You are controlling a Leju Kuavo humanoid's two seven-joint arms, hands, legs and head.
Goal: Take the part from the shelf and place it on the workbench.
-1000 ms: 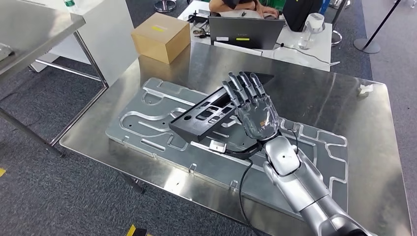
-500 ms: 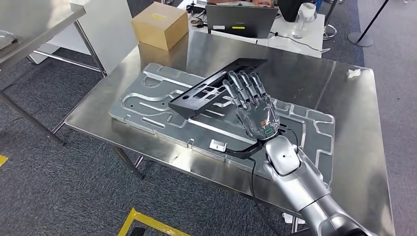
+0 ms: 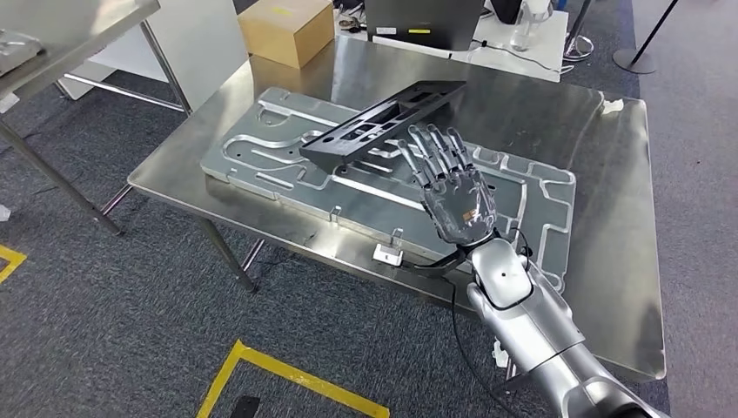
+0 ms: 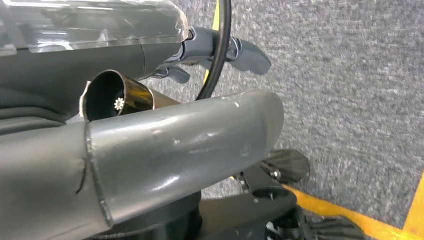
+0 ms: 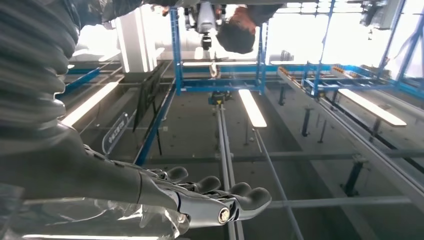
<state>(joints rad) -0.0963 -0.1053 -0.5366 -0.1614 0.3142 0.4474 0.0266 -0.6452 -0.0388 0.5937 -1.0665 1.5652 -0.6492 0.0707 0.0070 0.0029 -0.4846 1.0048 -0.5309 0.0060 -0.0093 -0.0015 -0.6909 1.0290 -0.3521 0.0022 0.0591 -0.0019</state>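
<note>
A: What is seen on the workbench (image 3: 635, 218)?

B: A large machined plate (image 3: 540, 200) is laid across it, and the part (image 3: 383, 122) is rested on the plate's far left side, one end tilted up.

A: And the right hand (image 3: 452, 187)?

B: It is raised just right of the part, palm down, fingers spread; nothing is held. Contact with the part cannot be told.

A: The left hand (image 4: 220, 50)?

B: It hangs low over the carpet, open and empty.

A: Which step is judged in hand?

B: Placing appears finished. Next, the arm is to be drawn clear without the part being knocked.

Grey carpet floor (image 3: 104, 322), yellow floor tape (image 3: 287, 374), cardboard box (image 3: 287, 30)
</note>
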